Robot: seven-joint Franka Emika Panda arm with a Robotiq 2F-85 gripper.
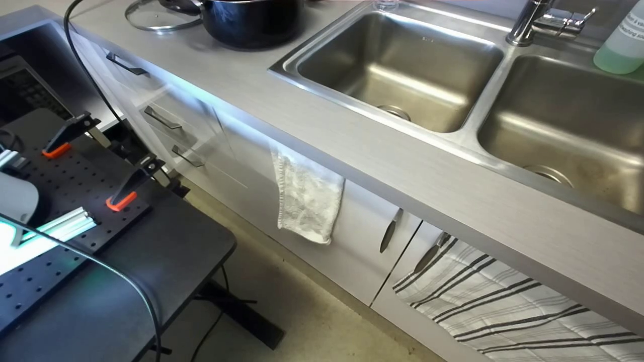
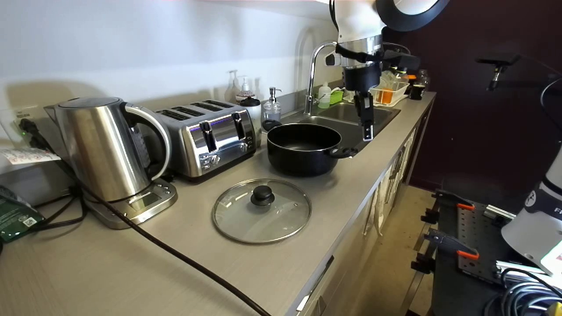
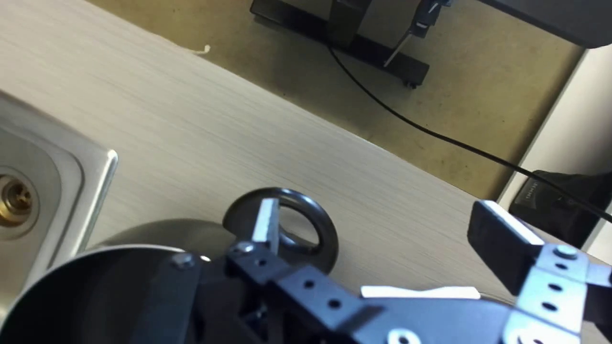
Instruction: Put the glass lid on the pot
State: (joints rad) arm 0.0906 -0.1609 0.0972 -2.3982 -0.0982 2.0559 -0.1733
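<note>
Arm (image 2: 359,19) over counter (image 2: 263,267), pincer (image 3: 380,222) pointing down, spread wide near pot (image 2: 302,153); glass lid (image 2: 262,218) flat just beside pot.

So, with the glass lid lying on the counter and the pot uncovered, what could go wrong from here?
In the wrist view, one finger of the open gripper overlaps the side handle of the black pot; if the finger is low enough, swinging towards the glass lid might shove the pot.

The lid's round black knob looks like its likeliest grip; an off-centre hold there could let the glass tilt, slip or crack.
</note>
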